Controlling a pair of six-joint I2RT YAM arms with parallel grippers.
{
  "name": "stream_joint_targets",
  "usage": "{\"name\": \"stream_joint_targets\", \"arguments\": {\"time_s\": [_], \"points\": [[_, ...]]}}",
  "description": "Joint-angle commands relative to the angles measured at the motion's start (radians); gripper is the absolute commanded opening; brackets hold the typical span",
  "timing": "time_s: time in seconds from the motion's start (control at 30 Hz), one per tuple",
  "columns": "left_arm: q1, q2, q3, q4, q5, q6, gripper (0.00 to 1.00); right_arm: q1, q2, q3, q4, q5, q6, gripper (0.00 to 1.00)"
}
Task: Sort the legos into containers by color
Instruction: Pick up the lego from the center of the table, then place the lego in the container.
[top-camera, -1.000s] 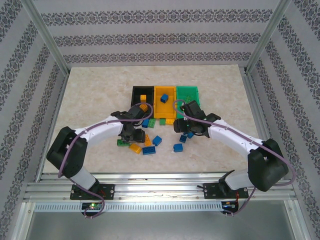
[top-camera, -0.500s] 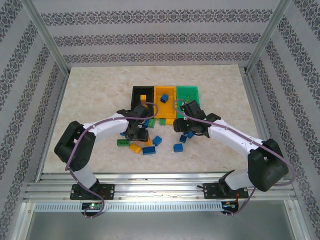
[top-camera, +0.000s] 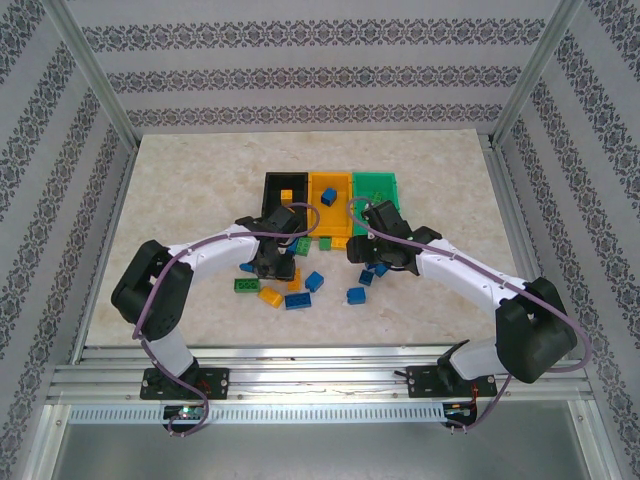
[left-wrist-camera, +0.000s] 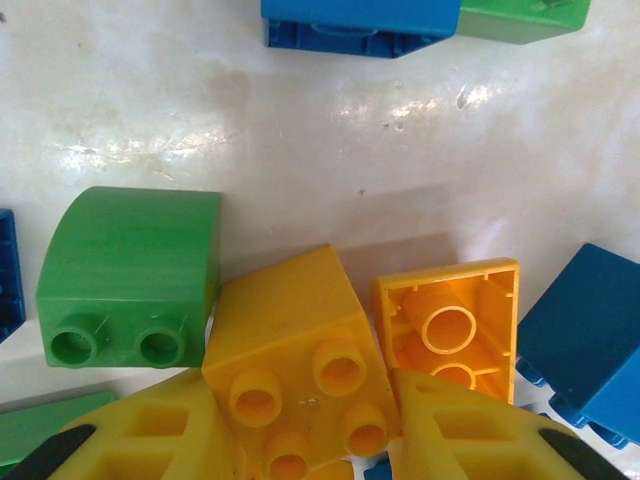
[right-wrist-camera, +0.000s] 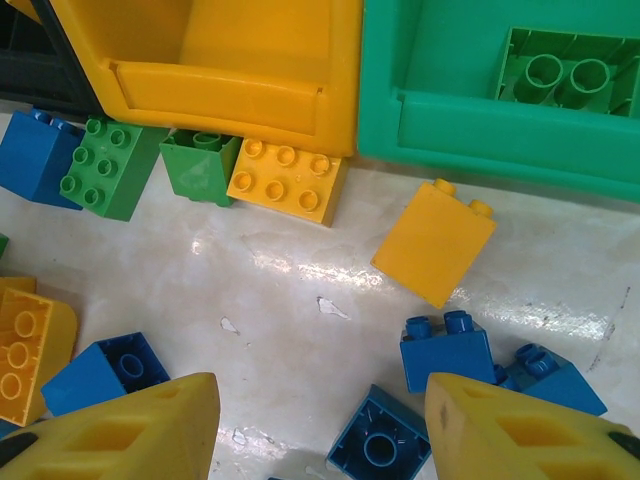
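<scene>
Three bins stand touching in a row mid-table: black bin (top-camera: 270, 190), orange bin (top-camera: 313, 185), green bin (top-camera: 385, 185). Loose bricks (top-camera: 297, 300) lie scattered on the table (top-camera: 180, 180) just in front of them, btwn the two arms. L gripper (left-wrist-camera: 305, 440) is low in the pile near the black bin's front, fingers (left-wrist-camera: 150, 435) clenched on a yellow brick (left-wrist-camera: 295, 350) w/ its studs toward the wrist cam. Around it: green curved brick (left-wrist-camera: 130, 270) against its left side, orange hollow brick (left-wrist-camera: 450, 320) lying studs-down just beside its right, blue brick (left-wrist-camera: 590, 335) further right. R gripper (right-wrist-camera: 320, 430) hangs over the table in front of the orange & green bins, its fingers spread wide, nothing held. A blue upside-down brick (right-wrist-camera: 378, 445) lies on the table under the gap. By the orange bin's front wall a flat yellow brick (right-wrist-camera: 285, 180) touches it, w/ a small green brick (right-wrist-camera: 200, 162) next to that; a yellow block (right-wrist-camera: 435, 240) lies just off the green bin. Inside: blue piece (top-camera: 328, 197) in the orange bin, yellow piece (top-camera: 286, 195) in the black one, green piece (right-wrist-camera: 565, 75) in the green one
</scene>
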Motion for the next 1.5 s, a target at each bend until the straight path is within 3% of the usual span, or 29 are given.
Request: {"name": "stream_joint_targets", "arguments": {"time_s": [0.0,0.23,0.53,0.83,1.07,1.27,1.47], "points": [[-0.01,-0.026,0.031,-0.018,-0.027,0.023,0.34,0.0,-0.011,0.009,0.021,0.025,0.019,0.57],[0.004,-0.061,0.104,-0.041,-0.009,0.04,0.35,0.0,0.003,0.009,0.031,0.015,0.027,0.57],[0.099,0.017,0.318,-0.078,0.011,0.112,0.36,0.006,-0.003,0.0,0.034,0.005,0.039,0.57],[0.183,0.248,0.687,-0.257,-0.032,0.229,0.38,0.035,0.018,0.0,0.044,-0.039,0.068,0.57],[0.2,0.376,0.864,-0.312,-0.065,0.272,0.43,0.124,0.081,0.048,0.042,-0.034,0.081,0.58],[0.201,0.396,0.89,-0.318,-0.082,0.278,0.57,0.187,0.119,0.078,0.048,-0.026,0.101,0.57],[0.203,0.322,0.782,-0.262,-0.05,0.264,0.6,0.24,0.183,0.128,0.046,-0.027,0.102,0.58]]}}
